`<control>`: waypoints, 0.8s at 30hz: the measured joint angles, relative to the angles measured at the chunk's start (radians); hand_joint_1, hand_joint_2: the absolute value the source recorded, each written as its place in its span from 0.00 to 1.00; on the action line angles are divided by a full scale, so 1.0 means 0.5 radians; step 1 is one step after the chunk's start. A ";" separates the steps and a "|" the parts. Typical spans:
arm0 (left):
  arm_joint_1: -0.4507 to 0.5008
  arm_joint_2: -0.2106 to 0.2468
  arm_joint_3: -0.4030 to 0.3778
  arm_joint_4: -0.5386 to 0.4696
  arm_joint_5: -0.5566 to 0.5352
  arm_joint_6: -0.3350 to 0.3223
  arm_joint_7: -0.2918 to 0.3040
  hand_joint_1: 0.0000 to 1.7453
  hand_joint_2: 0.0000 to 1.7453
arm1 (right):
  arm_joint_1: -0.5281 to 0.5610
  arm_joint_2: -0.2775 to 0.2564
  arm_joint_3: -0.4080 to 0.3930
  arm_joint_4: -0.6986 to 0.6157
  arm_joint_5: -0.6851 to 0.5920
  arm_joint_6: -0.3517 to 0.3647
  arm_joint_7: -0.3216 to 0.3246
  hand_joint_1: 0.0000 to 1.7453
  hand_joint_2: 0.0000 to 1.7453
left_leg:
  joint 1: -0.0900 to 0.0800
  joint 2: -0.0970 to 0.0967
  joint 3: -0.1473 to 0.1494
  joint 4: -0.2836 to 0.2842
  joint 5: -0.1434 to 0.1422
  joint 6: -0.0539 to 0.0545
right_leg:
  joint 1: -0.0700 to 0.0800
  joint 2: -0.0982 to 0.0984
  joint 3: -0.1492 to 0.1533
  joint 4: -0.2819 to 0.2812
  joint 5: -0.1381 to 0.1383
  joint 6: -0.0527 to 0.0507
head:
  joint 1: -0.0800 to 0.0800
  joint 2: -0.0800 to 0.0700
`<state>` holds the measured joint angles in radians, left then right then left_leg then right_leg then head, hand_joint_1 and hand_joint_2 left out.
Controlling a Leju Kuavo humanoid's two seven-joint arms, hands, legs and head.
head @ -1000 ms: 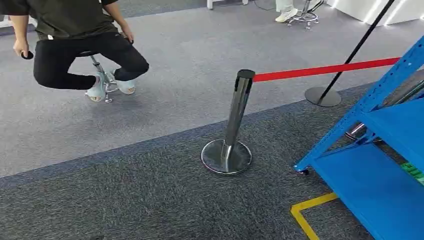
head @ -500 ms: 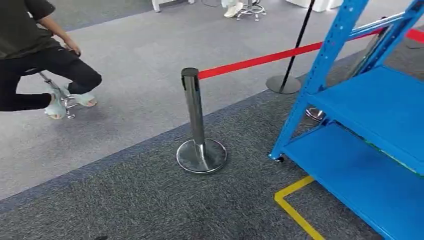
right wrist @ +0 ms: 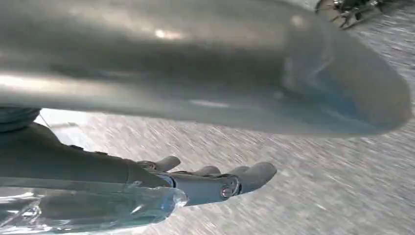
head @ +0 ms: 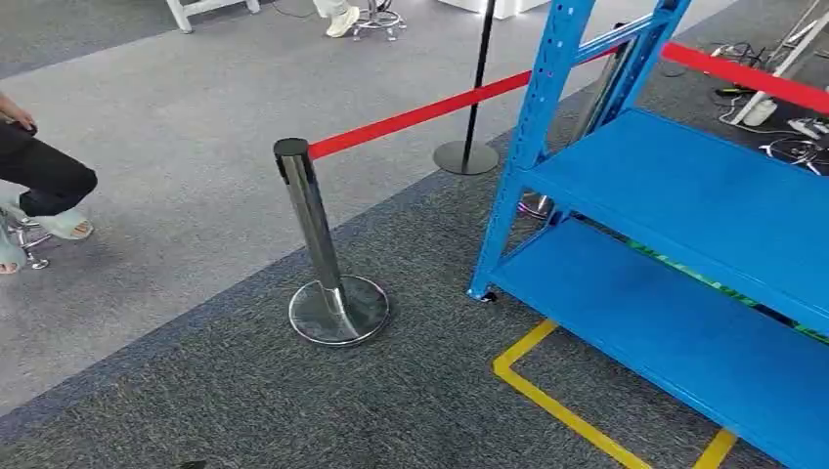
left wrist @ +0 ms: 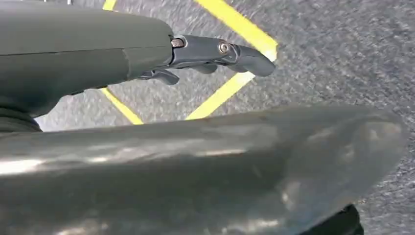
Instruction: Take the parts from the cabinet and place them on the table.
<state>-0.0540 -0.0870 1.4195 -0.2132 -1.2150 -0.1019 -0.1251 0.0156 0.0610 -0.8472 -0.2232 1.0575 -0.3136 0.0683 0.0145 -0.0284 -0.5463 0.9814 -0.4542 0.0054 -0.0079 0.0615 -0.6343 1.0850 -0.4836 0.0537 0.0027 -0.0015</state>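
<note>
My camera has swung right, bringing the blue shelving rack (head: 684, 195) ahead-right, nearer my right robot hand (right wrist: 205, 181) than my left robot hand (left wrist: 215, 54), both hanging released over carpet, no parts visible.

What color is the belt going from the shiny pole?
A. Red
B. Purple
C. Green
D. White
A: the belt stretching from the top of the shiny pole toward the blue rack is bright red.
</note>
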 joint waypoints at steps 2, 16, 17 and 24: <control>0.014 0.002 0.001 0.000 -0.002 0.000 0.001 0.00 0.00 | -0.015 -0.001 0.000 0.000 0.001 0.001 0.000 0.00 0.00 | -0.015 0.067 0.000 0.000 -0.004 0.006 | -0.004 -0.096 -0.144 0.322 -0.175 0.008 | 0.005 0.000; -0.001 0.002 -0.005 0.000 0.002 0.000 -0.013 0.00 0.00 | -0.046 0.012 -0.250 -0.002 -0.501 0.134 -0.140 0.00 0.00 | -0.017 0.101 -0.051 0.232 -0.201 -0.104 | -0.012 -0.127 0.127 -0.123 0.062 -0.094 | -0.015 0.000; 0.003 0.002 -0.005 0.000 0.005 0.002 -0.014 0.00 0.00 | -0.054 0.018 -0.294 -0.002 -0.495 0.132 -0.142 0.00 0.00 | -0.017 0.085 -0.131 0.403 -0.284 -0.106 | -0.011 -0.102 0.119 -0.123 0.066 -0.100 | -0.021 0.000; 0.012 -0.001 -0.004 0.000 0.007 0.019 -0.018 0.00 0.00 | -0.062 0.048 -0.487 -0.002 -0.637 0.192 -0.189 0.00 0.00 | -0.007 -0.099 0.000 0.074 -0.009 -0.072 | -0.014 0.098 0.107 -0.122 0.086 -0.076 | -0.027 0.000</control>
<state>-0.0482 -0.0874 1.4176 -0.2132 -1.2116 -0.0923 -0.1343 -0.0154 0.0851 -1.0907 -0.2239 0.7392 -0.2174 -0.0260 0.0110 -0.0780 -0.5463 1.0185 -0.4589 -0.0306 -0.0149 0.1105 -0.5809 1.0241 -0.4405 0.0157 -0.0111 -0.0015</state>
